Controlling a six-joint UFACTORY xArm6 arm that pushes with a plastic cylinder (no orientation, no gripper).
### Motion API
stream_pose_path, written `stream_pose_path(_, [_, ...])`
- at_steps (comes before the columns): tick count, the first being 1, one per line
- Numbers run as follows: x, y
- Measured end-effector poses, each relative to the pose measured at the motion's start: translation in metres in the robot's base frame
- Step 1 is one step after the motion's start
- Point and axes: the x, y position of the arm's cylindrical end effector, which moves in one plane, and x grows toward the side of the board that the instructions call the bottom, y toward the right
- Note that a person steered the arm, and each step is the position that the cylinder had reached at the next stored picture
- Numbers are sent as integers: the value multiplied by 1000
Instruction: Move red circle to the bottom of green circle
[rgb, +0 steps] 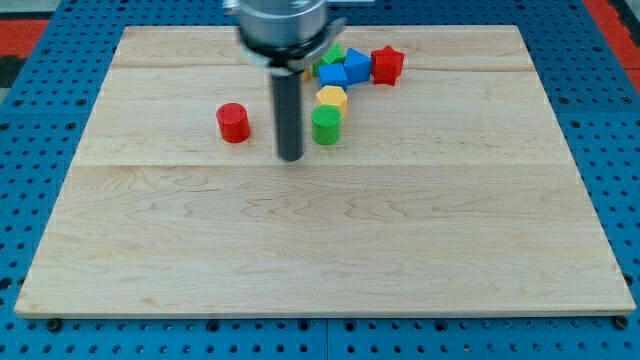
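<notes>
Two blocks matter for this task: the red circle (233, 122), which is found left of centre on the wooden counter (320, 260), and the green circle (326, 126), placed to its right, just below a yellow block (332, 98). No claw is carried by this arm, so nothing is held; my tip (291, 157) is seen between the two circles, touching neither. The approach step is judged to be in hand. Next, the tip should probably be brought around to the upper left of the red circle, so that it can be pushed down and rightward.
</notes>
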Motion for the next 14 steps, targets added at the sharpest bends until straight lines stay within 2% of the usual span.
stream_pose_path(1, [17,-100])
stream_pose_path(2, [-9,-152])
stream_pose_path(4, [-64,-110])
stream_pose_path(5, [-82,-84])
stream_pose_path(6, [-83,-64])
stream_pose_path(9, [-48,-22])
stream_pose_path(10, [-36,-40])
stream_pose_path(12, [-12,-31])
stream_pose_path(14, [-9,1])
